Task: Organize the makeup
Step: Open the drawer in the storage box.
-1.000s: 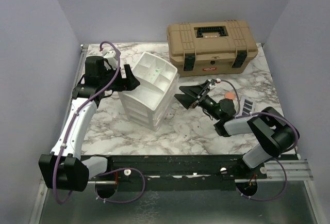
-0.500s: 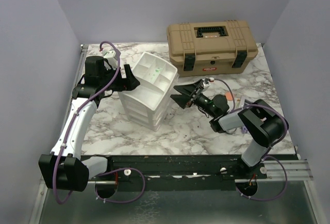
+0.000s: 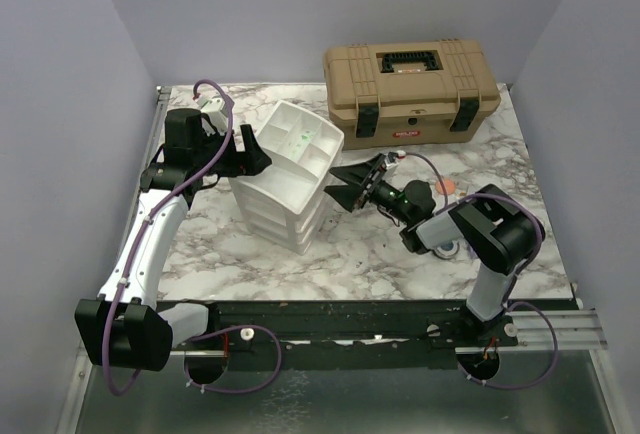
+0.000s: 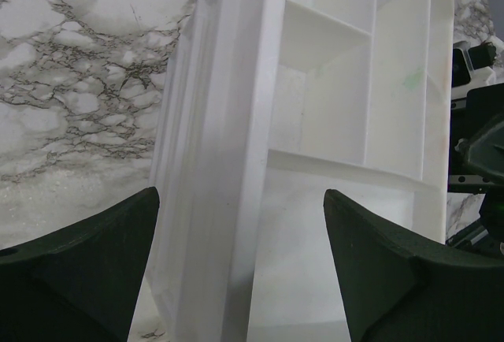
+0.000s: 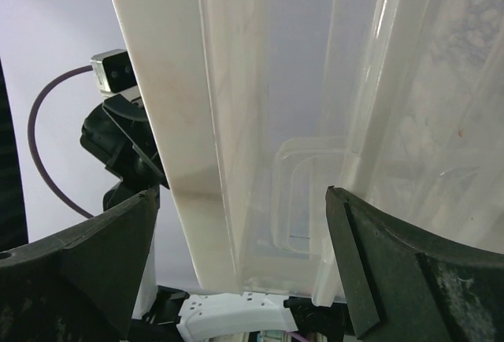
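left gripper (image 3: 255, 159) and right gripper (image 3: 340, 186) flank the drawer unit (image 3: 285, 194), fingers apart and empty. a pink makeup disc (image 3: 447, 186) lies toward the right edge of the bench (image 3: 350, 249). likely best: steady the unit, pull a drawer straight.
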{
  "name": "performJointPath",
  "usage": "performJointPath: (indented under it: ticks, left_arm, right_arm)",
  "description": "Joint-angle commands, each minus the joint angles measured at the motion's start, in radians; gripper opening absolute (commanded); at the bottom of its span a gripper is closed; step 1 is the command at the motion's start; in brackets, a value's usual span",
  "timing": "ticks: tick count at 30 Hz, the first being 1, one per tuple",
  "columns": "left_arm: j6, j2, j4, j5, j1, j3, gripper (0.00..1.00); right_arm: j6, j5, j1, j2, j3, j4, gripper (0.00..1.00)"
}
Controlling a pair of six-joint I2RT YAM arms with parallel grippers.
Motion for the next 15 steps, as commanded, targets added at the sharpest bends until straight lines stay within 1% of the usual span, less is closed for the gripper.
performJointPath:
  ticks: [1, 9, 12, 14, 15]
  left_arm:
    - [-0.003, 0.004, -0.024, -0.006, -0.004, 0.004, 0.87]
    - [-0.003, 0.003, -0.024, -0.002, -0.005, -0.007, 0.87]
    - [-0.005, 0.006, -0.024, -0.003, -0.004, -0.008, 0.87]
    - [-0.007, 0.006, -0.024, -0.008, -0.004, -0.009, 0.87]
    - [-0.008, 0.005, -0.024, -0.014, -0.004, -0.011, 0.87]
  right_arm:
    - [0.009, -0.021, 0.012, 0.041, 0.046, 0.069, 0.94]
    - [0.011, -0.049, 0.022, 0.066, 0.096, 0.089, 0.93]
    - [0.055, -0.046, 0.027, 0.103, 0.099, 0.196, 0.9]
    - [0.086, -0.029, 0.03, 0.125, 0.086, 0.296, 0.89]
    - [0.093, -0.027, 0.03, 0.124, 0.083, 0.3, 0.88]
